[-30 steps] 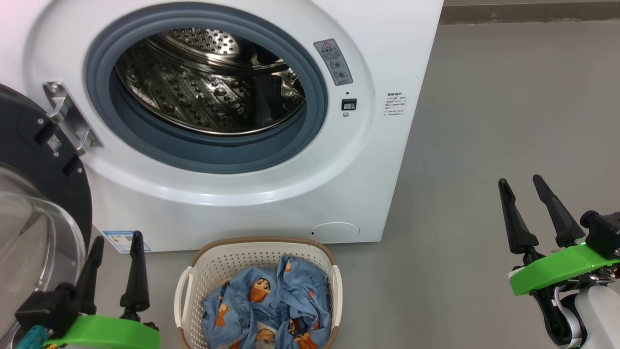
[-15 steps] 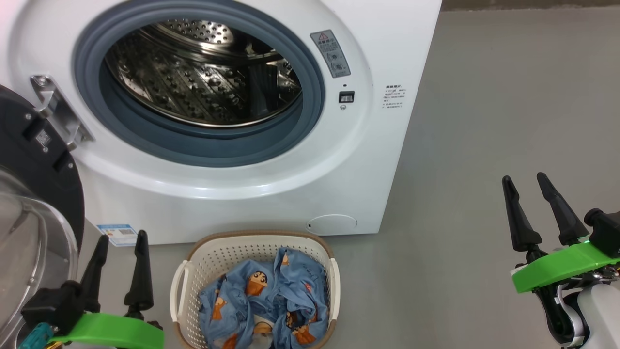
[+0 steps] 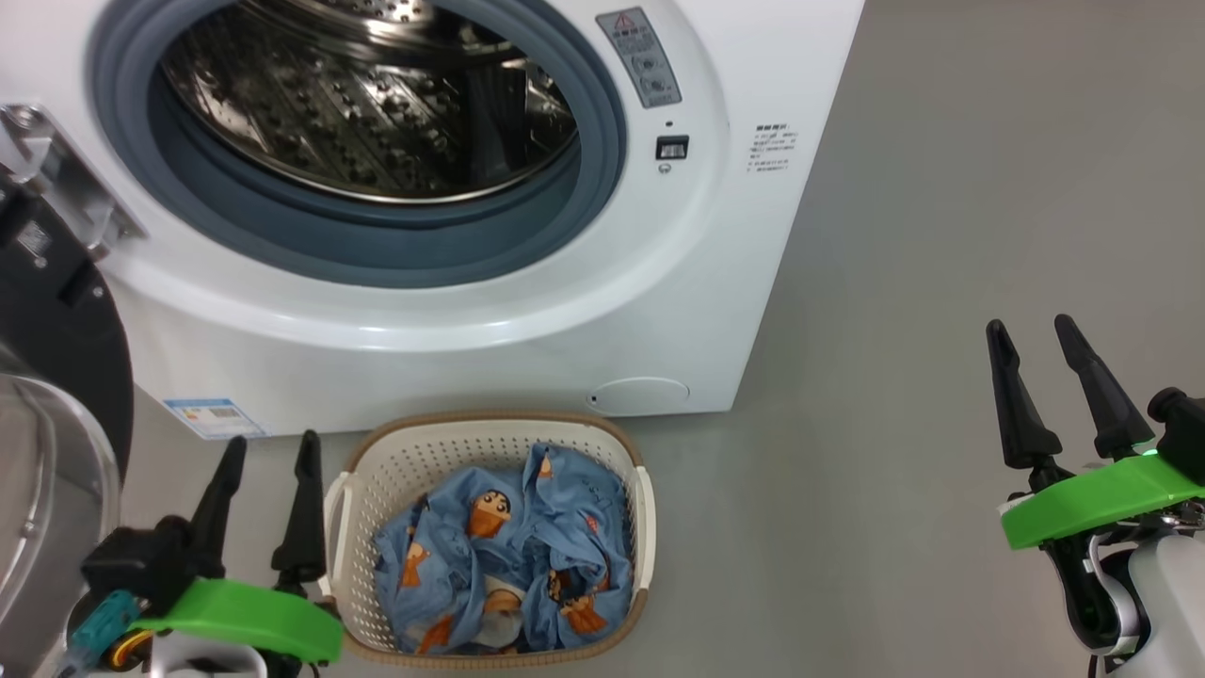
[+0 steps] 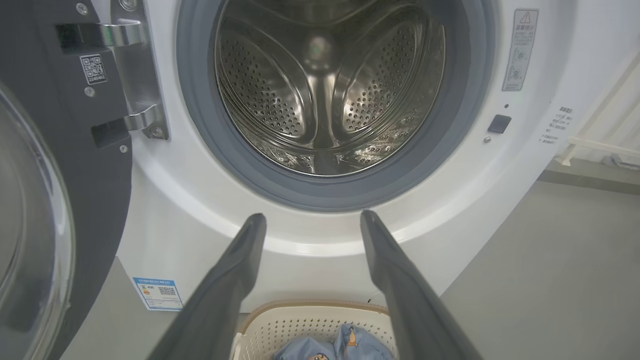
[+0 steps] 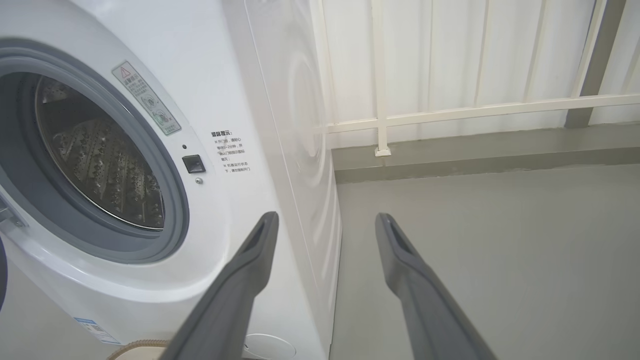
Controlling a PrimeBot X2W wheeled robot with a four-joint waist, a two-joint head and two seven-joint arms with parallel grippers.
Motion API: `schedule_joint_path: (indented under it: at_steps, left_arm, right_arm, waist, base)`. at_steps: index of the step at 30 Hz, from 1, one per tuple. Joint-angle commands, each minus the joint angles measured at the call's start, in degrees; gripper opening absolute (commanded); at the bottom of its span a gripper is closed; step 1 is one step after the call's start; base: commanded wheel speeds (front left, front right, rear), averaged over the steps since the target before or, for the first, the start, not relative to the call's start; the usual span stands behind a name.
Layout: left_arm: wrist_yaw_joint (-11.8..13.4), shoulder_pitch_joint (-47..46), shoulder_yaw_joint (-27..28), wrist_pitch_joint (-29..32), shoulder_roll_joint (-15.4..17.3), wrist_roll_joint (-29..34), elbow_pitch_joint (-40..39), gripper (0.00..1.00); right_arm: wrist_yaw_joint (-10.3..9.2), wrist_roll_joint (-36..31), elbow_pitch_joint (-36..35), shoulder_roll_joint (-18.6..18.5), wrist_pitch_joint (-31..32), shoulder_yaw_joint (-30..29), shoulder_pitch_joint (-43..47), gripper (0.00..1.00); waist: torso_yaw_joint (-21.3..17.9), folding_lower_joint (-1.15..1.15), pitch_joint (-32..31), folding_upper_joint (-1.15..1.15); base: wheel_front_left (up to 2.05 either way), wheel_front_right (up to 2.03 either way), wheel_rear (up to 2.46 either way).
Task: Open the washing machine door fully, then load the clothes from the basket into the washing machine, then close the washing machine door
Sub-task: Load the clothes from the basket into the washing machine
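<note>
A: Grey floor (image 3: 941, 235) all round, with the washing machine (image 3: 659, 311) at eleven o'clock in the head view. Which step, by the look of it?

B: Past the opening, most likely. At nine o'clock, the washing machine door (image 3: 56, 358) standing wide on its bared hinge (image 3: 47, 179). Behind it, the drum (image 4: 325, 90), gaping and holding nothing. So: loading, not yet begun.

A: And the clothes (image 3: 499, 556)?

B: Heaped in the basket (image 3: 490, 443) at six o'clock, on the floor just in front of the machine (blue cloth, orange cartoon figures, a scrap of white low down). Untouched by either gripper.

A: Grippers, then?

B: At seven o'clock the left gripper (image 3: 270, 443), just beside the basket's left handle (image 3: 331, 513), fingers (image 3: 303, 508) spread wide and gripping nothing. In its own wrist view, aimed over the basket toward the grey seal (image 4: 320, 195). At four o'clock the right gripper (image 3: 1029, 325), well apart from basket and machine, likewise spread wide and bare.

A: Next move?

B: Judging from this alone: tip the left gripper down and bring it toward three o'clock, over the heap. Sink the fingers into a fold near the top, close, lift clear of the basket, then carry toward twelve o'clock and in past the seal. Worth guarding against trailing cloth catching on the basket or draping across the seal, with trouble later for closing the door. Could equally fall to the right gripper, though with far more travel.
</note>
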Motion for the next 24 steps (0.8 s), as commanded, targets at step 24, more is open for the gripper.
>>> schedule_joint_path:
  at_steps: [24]
  left_arm:
    - [-5.4, -12.6, -2.6, 2.9, -0.8, -0.6, 11.0, 1.0]
  right_arm:
    - [0.33, -1.7, -3.8, 1.8, -0.5, -1.1, -6.1, 1.0]
  waist:
    - [-2.7, -0.01, 13.5, 0.0]
  base:
    - [0.0, 0.0, 0.0]
